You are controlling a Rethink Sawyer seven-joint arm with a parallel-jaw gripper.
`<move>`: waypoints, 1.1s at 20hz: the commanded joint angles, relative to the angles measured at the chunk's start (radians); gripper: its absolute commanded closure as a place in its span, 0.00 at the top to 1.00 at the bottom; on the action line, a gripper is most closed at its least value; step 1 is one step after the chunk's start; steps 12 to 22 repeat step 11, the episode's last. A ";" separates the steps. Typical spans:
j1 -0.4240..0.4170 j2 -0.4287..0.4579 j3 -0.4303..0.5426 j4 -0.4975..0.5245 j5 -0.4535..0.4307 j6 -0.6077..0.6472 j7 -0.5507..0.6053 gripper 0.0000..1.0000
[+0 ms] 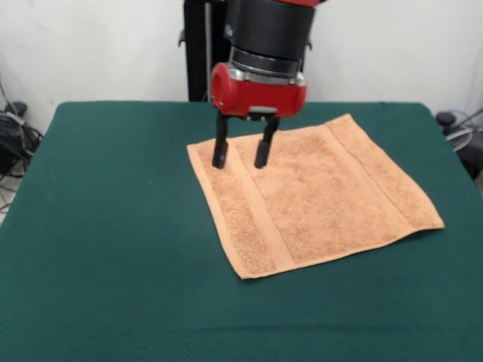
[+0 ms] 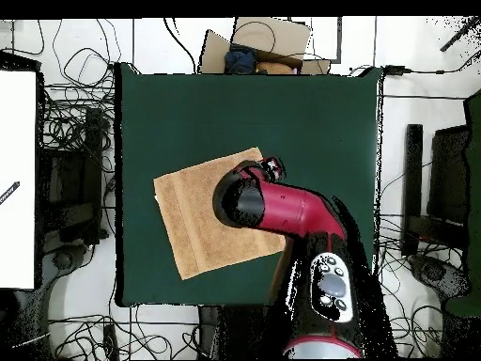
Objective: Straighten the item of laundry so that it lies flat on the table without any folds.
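Towel (image 1: 317, 196), soft, light and limp, lies spread nearly flat on the green table (image 1: 98, 226) below and to one side of the gripper (image 1: 241, 161), whose fingers hang parted and empty just off one corner, likely the best pinch point.

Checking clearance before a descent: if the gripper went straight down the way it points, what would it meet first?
Most likely the bare table: the open gripper points down just beside the towel's near left corner, apparently well above the cloth.
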 commanded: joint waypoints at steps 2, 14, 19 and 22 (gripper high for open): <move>-0.030 -0.075 0.165 0.168 0.039 0.133 0.152 1.00; -0.020 -0.074 0.160 0.158 0.028 0.134 0.164 1.00; -0.020 -0.074 0.160 0.158 0.028 0.134 0.164 1.00; -0.020 -0.074 0.160 0.158 0.028 0.134 0.164 1.00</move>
